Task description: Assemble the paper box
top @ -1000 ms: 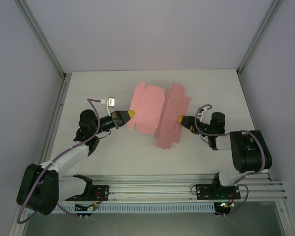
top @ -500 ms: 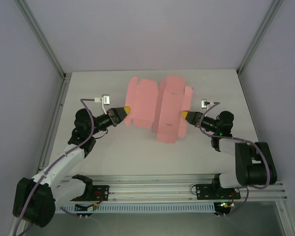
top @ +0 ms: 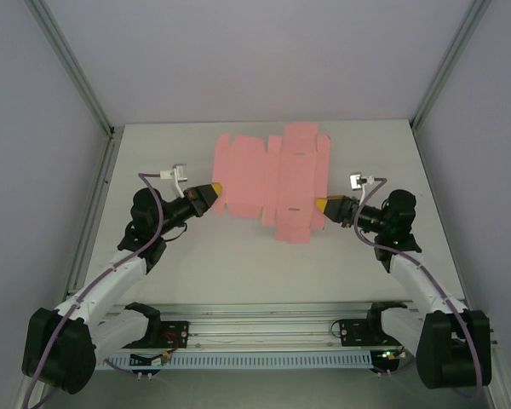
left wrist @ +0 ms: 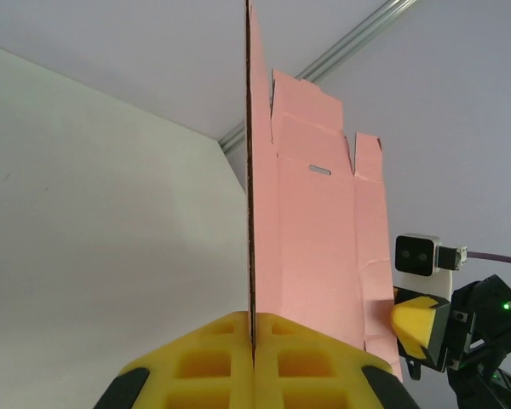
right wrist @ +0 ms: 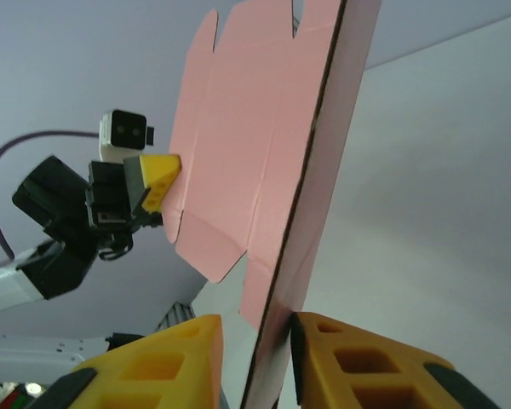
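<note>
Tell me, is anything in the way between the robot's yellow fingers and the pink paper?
No, nothing visible is in the way. The left gripper and the right gripper each pinch an opposite edge of the flat paper box.

No legible text, numerals, brand marks or signs. The paper box [top: 255, 175] presents plain pink faces in the top, left wrist and right wrist views, and no other surface carries readable marking.
</note>
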Controlling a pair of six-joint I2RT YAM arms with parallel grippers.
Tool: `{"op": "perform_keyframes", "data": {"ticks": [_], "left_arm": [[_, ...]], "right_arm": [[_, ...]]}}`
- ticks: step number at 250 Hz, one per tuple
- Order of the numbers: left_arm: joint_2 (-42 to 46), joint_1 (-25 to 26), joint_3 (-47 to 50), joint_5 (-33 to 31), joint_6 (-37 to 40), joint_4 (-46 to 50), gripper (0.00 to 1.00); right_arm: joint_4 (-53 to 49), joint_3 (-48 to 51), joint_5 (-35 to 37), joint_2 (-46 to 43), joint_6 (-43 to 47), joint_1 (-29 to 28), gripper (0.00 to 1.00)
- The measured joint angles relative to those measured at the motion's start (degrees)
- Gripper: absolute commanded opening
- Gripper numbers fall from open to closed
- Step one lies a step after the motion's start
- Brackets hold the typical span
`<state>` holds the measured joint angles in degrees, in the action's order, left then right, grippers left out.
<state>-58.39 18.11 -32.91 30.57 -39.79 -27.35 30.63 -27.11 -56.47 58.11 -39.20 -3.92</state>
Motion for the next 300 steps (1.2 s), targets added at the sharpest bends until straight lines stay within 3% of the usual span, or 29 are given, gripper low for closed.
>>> {"op": "perform_keyframes", "data": {"ticks": [21,56,63,84,87,109,142,161,187,204,232,267,300], "left_arm": [[0.0,0.0,0.0,0.2,0.0,-0.8,0.0],[0.2,0.0,0.1,0.1,0.9,-1.2,0.01],[0.3,0.0,0.1,-0.1,1.4,-0.8,0.17],[1.6,0.0,0.1,-1.8,3.3,2.5,0.95],[2.1,0.0,0.1,-2.4,3.9,3.7,0.99],[4.8,0.0,-0.3,-8.1,6.6,11.7,1.0],[7.8,0.0,-5.4,-22.8,10.4,27.0,1.0],[7.4,-0.4,-9.7,-30.1,12.0,33.2,1.0],[5.0,-1.6,-15.1,-35.2,13.4,38.1,1.0],[2.8,-2.8,-17.2,-35.3,14.6,39.4,1.0],[0.0,-4.5,-18.0,-31.7,17.8,39.0,1.0],[-4.2,-4.9,-19.7,-23.8,21.7,38.1,1.0],[-11.8,-5.4,-24.6,-16.2,26.2,37.1,0.99]], "right_arm": [[-4.3,-1.4,0.5,0.1,1.8,-0.5,0.07],[-13.2,-3.6,4.1,-0.3,6.2,-1.0,0.0],[-15.6,-4.3,5.2,-0.6,7.5,-1.0,0.0],[-24.2,-7.5,9.2,-1.7,12.7,-1.5,0.0],[-25.6,-8.2,9.8,-1.7,13.7,-1.6,0.0],[-36.8,-15.3,14.6,-1.0,21.6,-2.4,0.0],[-55.9,-30.6,19.3,4.7,37.2,-5.1,0.0],[-68.9,-40.7,21.9,10.2,49.7,-10.1,0.0],[-85.9,-53.7,24.8,18.9,65.5,-18.3,0.0],[-96.7,-63.6,26.1,26.1,75.0,-21.4,0.0],[-108.7,-76.5,31.6,36.5,86.1,-21.7,0.0],[-116.3,-85.0,41.0,46.9,95.2,-21.6,0.0],[-119.2,-90.7,44.1,54.5,101.4,-21.6,0.0]]}}
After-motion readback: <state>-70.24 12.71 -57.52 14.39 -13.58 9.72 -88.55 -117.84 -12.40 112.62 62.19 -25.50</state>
